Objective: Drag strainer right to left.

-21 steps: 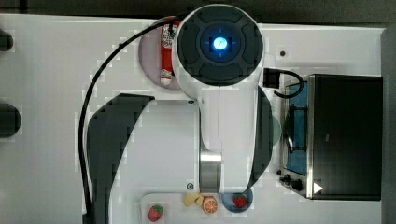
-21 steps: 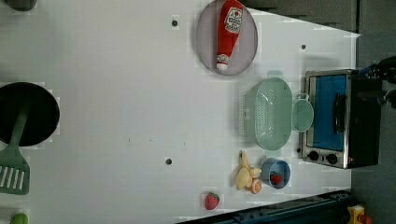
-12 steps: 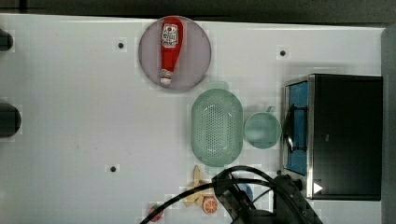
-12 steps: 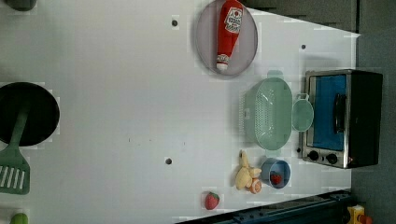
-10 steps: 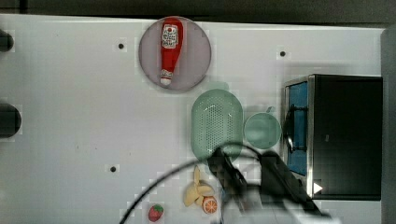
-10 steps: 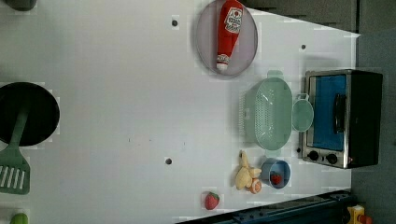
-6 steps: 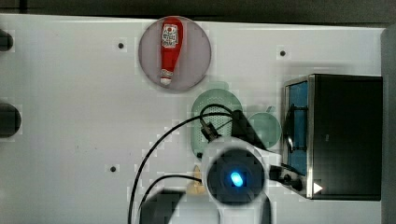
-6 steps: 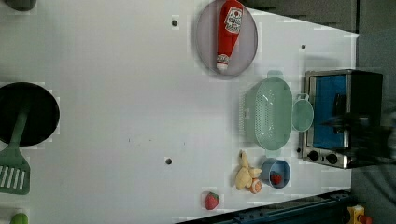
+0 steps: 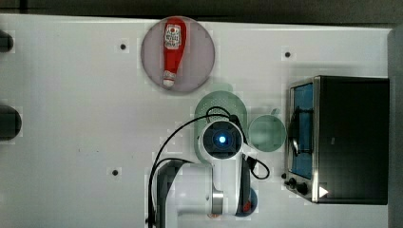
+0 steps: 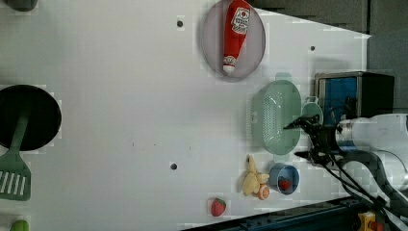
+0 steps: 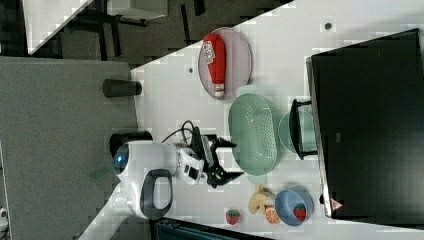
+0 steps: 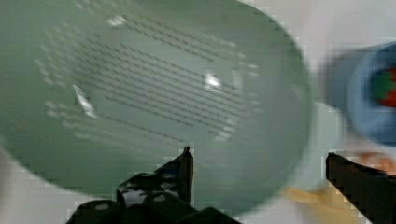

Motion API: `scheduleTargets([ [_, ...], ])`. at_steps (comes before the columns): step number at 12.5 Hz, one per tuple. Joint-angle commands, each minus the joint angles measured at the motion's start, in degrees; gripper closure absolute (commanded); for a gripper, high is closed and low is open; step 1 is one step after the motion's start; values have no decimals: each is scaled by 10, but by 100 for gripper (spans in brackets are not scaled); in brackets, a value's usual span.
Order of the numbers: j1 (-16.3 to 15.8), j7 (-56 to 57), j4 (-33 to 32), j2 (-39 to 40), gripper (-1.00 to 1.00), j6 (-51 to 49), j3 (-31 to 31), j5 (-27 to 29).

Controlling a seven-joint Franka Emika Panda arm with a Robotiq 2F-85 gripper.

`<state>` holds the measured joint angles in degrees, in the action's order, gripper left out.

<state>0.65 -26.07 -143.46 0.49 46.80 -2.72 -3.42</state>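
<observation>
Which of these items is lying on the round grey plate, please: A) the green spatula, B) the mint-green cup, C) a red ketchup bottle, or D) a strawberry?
C: the red ketchup bottle lies across the round grey plate, while the mint-green cup stands on the table beside the strainer, and the strawberry and green spatula lie elsewhere on the table.

The white arm reaches in from the right view's left, its wrist ending in a black pincer with the fingers spread wide apart and nothing between them. In the left view the pincer points toward the left view's left, fingertips parted.
</observation>
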Motion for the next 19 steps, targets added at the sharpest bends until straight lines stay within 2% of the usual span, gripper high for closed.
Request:
scheduleTargets([
  [1,3,-103,6,36,-100,75,-1,4],
  [4,-3,-107,6,112,-100,183,7,4],
  [8,-14,-157,6,176,-100,252,10,7],
  [14,-30,-179,8,195,-100,259,23,8],
  [19,-56,-222,9,196,-100,262,34,9],
])
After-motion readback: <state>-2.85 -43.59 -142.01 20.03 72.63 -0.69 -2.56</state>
